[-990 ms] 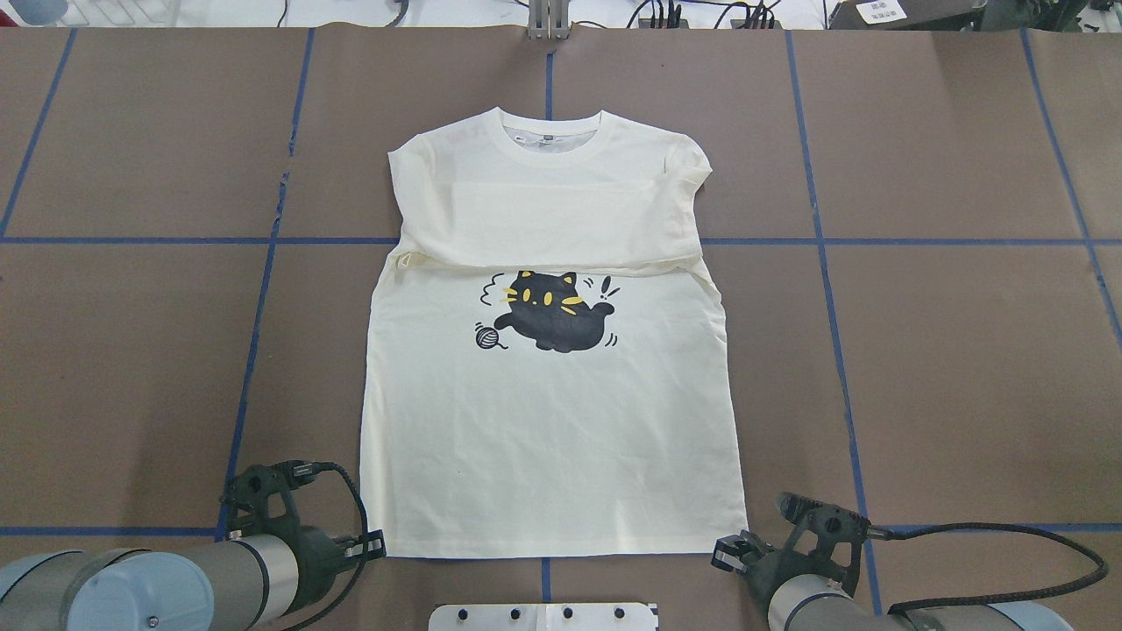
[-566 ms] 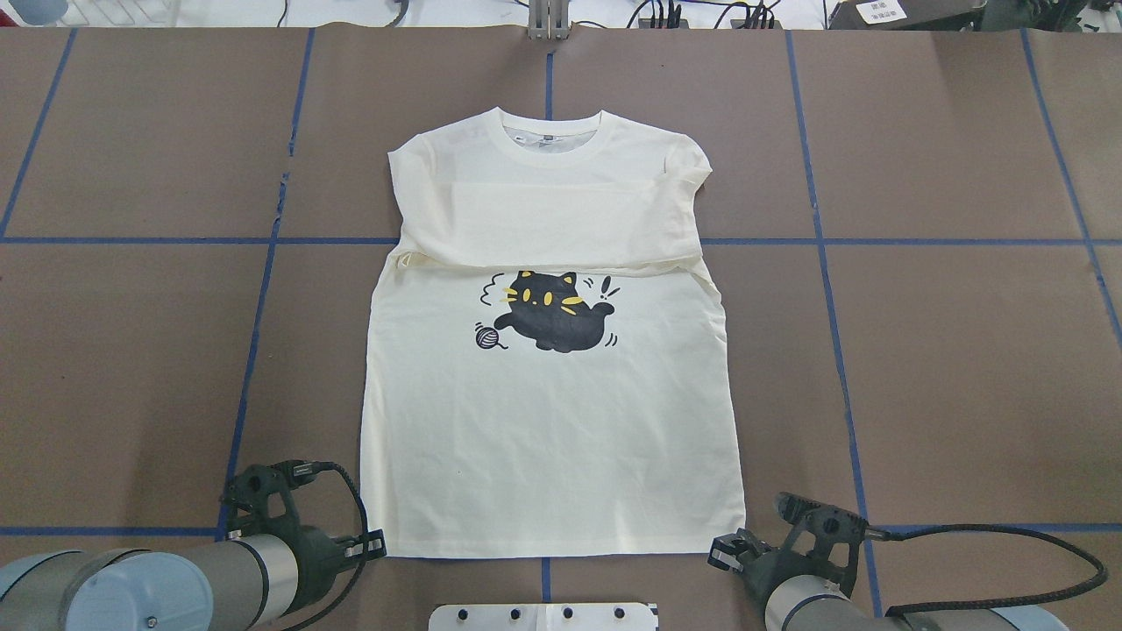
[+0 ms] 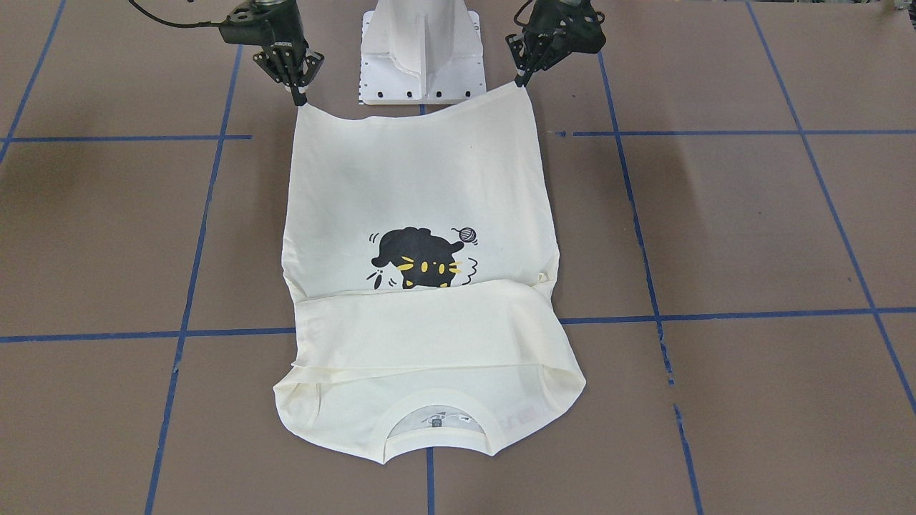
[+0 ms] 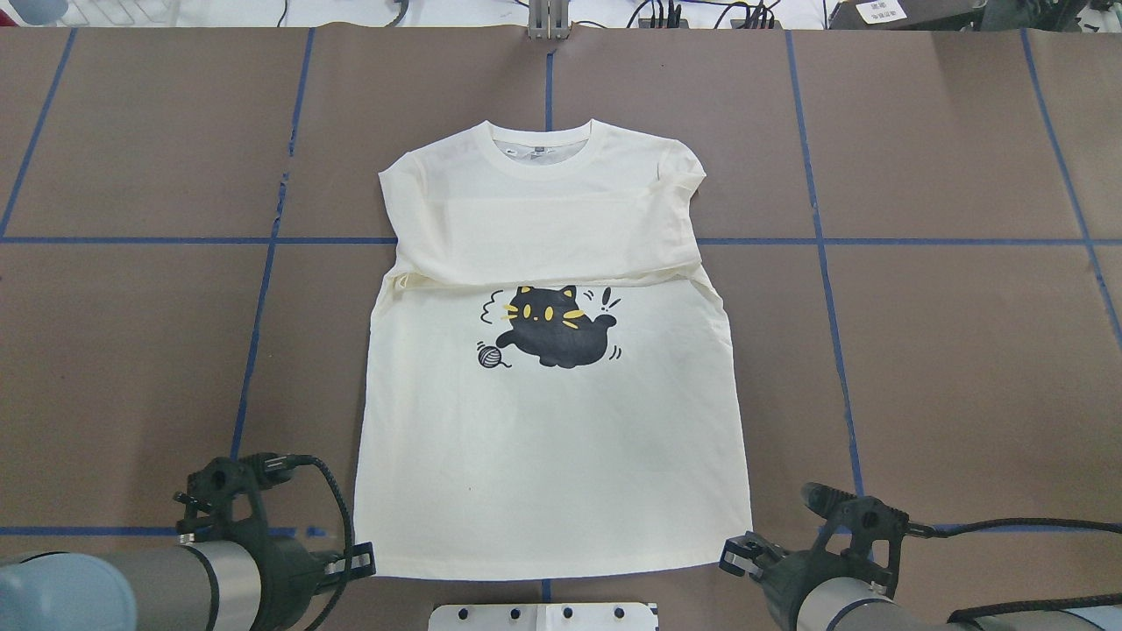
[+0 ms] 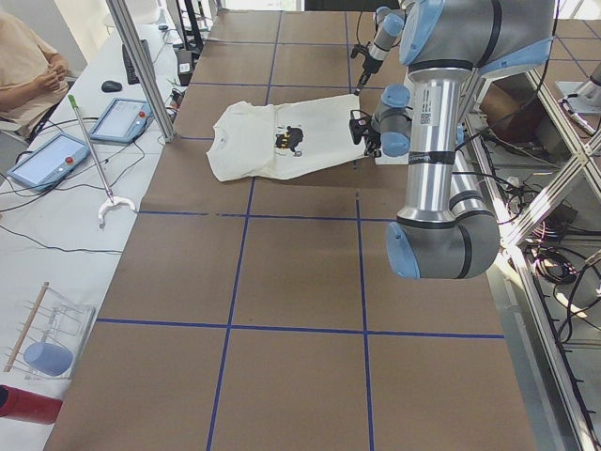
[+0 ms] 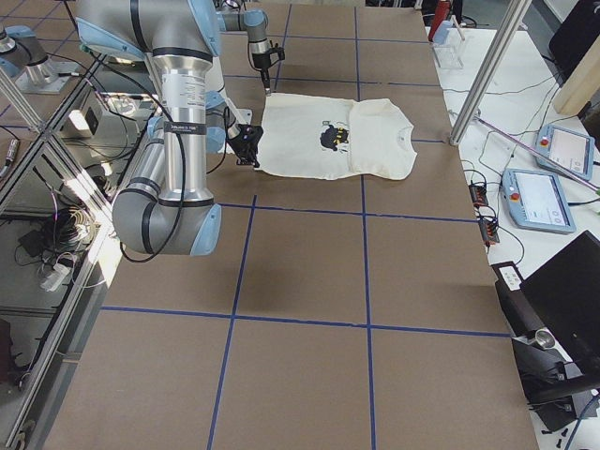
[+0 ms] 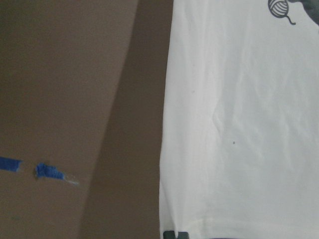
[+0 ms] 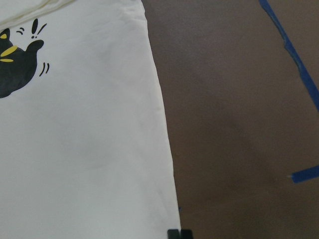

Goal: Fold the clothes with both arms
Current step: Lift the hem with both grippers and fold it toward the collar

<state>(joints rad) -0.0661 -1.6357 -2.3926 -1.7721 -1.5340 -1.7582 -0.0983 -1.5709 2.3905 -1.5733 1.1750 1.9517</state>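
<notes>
T-shirt (image 3: 422,179), one, has two hem corners clamped by left end effector (image 3: 520,79) and right end effector (image 3: 298,98).

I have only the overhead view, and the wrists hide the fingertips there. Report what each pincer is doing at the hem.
Observer: In the front-facing view the left pincer is closed on one bottom corner of the T-shirt, the right pincer on the other.
Operator: Say whether the hem is lifted.
Observer: There the hem dips between the two held corners, so the corners look raised.
Operator: Check for anyone nearby.
Observer: The exterior left view shows a person seated at a white bench, hands off the tablets.
</notes>
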